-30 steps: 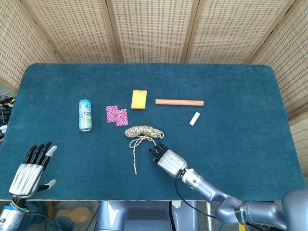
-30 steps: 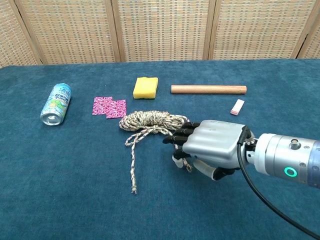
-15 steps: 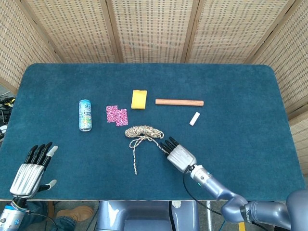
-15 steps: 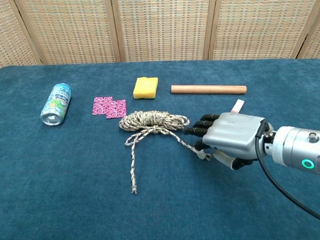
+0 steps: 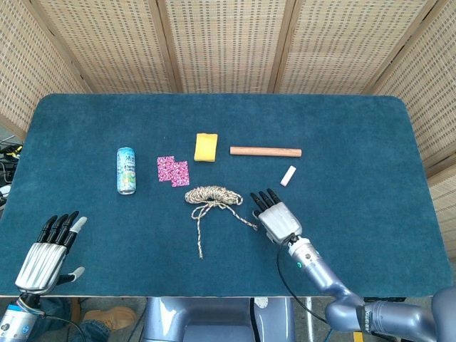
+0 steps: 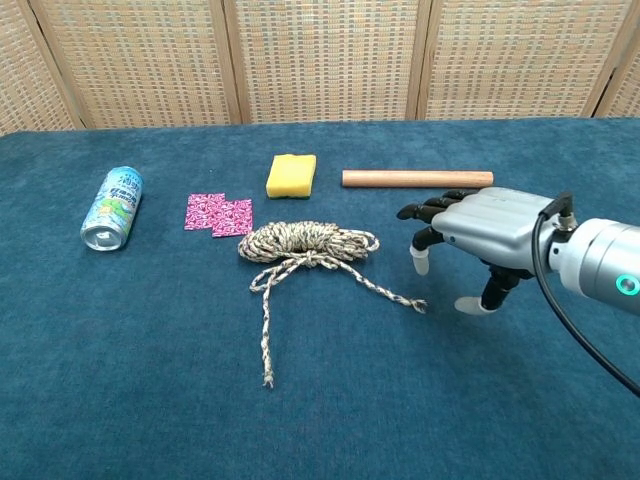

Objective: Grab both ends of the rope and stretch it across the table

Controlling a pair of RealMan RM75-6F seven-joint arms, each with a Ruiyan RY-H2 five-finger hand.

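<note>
Right hand, silver-backed with black fingers, hangs palm-down over the dark blue felt-covered table, fingers spread apart and holding nothing. It sits just to the right of the nearer free end of the speckled beige braided rope, and in the chest view that frayed tip lies on the cloth a little left of the thumb, apart from it.

Most of the rope is bunched in a loose coil near the table's middle, below the yellow sponge block; two tails run out of it, one slanting right toward the right hand, the other dropping straight toward the front edge.

Left hand rests open at the front left corner, fingers apart, well away from the rope.

Judging by this, the task is at its opening step: neither end is taken. Next, the right hand likely needs to shift slightly left and lower so thumb and a finger can close on the right-hand tip, while the left hand must travel across to the other tail. That thin tip lying flat on felt may prove hard to pick up.
</note>
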